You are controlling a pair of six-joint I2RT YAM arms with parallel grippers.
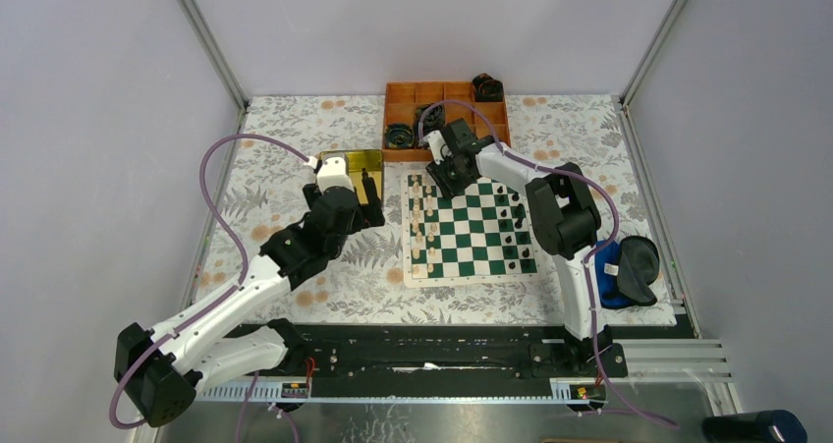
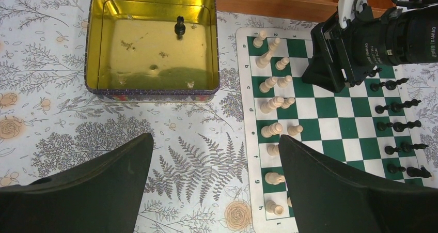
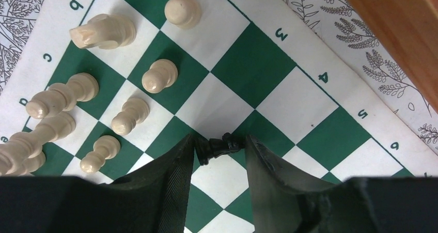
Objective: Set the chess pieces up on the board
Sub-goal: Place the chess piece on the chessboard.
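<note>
The yellow tin (image 2: 93,47) is seen just left of the board (image 1: 472,232), and one black chessman (image 2: 180,25) is seen standing in it near its far wall. Beyond, the orange tray (image 1: 398,94) is set at the far edge, with dark coiled rolls (image 1: 400,135) lodged in some compartments. The left claw (image 2: 217,136) is spread wide and empty above the tabletop (image 1: 285,158), on the near side of the tin.

The tabletop is covered with a leaf-and-flower print and is enclosed by pale walls (image 1: 98,119) and metal posts (image 1: 208,40). Cream chess pieces (image 1: 424,229) are lined along the board's left files, black chess pieces (image 1: 511,229) along its right.

Only in the right wrist view is a black piece (image 3: 219,146) shown between the fingers (image 3: 170,181) of the right claw (image 3: 220,139), over the board. Whether it is gripped or released cannot be told.
</note>
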